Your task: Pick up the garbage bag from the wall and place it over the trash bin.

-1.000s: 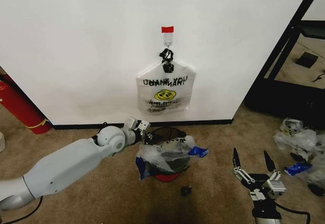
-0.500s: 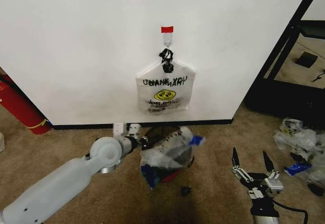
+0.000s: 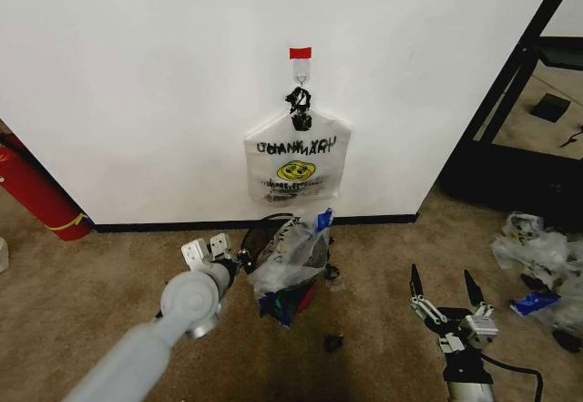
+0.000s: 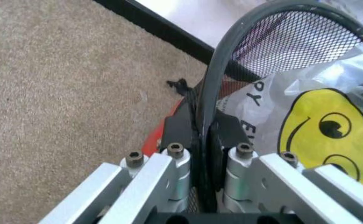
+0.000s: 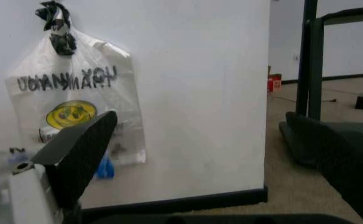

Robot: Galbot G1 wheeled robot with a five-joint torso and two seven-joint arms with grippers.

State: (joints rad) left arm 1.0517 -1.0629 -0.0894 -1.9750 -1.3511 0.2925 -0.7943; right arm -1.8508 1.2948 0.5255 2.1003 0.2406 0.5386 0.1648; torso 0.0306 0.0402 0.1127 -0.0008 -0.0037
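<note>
The garbage bag (image 3: pixel 293 254), see-through white with blue patches, is draped over the trash bin (image 3: pixel 266 235), which leans over on the carpet below the wall (image 3: pixel 137 83). My left gripper (image 3: pixel 240 261) is shut on the bin's grey rim (image 4: pixel 214 88), with the rim pinched between its fingers (image 4: pixel 180 126). The bag's yellow smiley (image 4: pixel 321 128) lies right beside them. The bin's red base (image 3: pixel 307 294) shows low down. A like white smiley bag (image 3: pixel 298 160) hangs from the wall hook. My right gripper (image 3: pixel 440 276) hovers open over the carpet to the right, holding nothing.
A red tape strip (image 3: pixel 300 53) marks the hook. A long red cylinder (image 3: pixel 32 192) leans at the left. A black frame (image 3: pixel 519 101) and a heap of clear wrappers (image 3: pixel 537 254) are at the right. A small black piece (image 3: pixel 333 341) lies on the carpet.
My left arm has pulled back toward me, still holding the rim, and the bin with its bag has tilted and shifted left. The right gripper has barely moved.
</note>
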